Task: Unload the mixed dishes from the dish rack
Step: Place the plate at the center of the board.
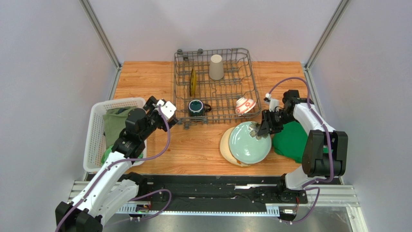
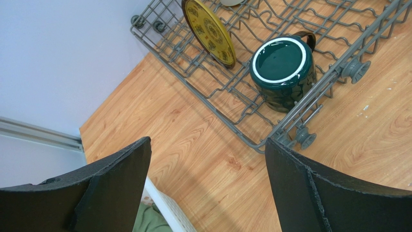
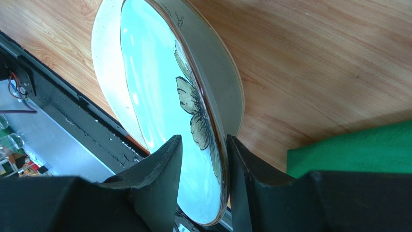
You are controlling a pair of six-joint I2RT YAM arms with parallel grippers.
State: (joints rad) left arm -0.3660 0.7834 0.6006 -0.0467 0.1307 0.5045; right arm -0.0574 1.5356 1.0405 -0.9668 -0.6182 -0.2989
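1. Four dishes sit in the dish rack (image 1: 254, 82), a dark grey wire frame at the back of the table. The left wrist view cuts off all but its left side.
2. A white slatted basket (image 1: 94, 140) at the left edge holds green cloths, largely hidden by the left arm.
3. Another green cloth (image 1: 290, 140) lies at right, partly covered by the right arm.
4. The pale green plate (image 1: 249, 143) is outside the rack, just in front of it. It is held tilted above the cream plate (image 1: 226, 147) and hides all but that plate's left crescent.
5. The right gripper (image 1: 263, 129) is clamped narrowly on the green plate's right rim.
6. The yellow patterned plate (image 1: 192, 82) stands on edge among the rack's left tines, nearly edge-on from above.
7. The beige tumbler (image 1: 216, 66) stands narrow end up at the rack's back.
8. The dark teal mug (image 1: 196, 107) sits upside down at the front left corner.
9. The red-and-white bowl (image 1: 244, 105) leans at the front right.
10. The left gripper (image 1: 162, 107) hovers near the mug's corner, spread wide and empty.
11. The tabletop (image 1: 145, 82) is wood-grain, enclosed by plain pale grey walls.
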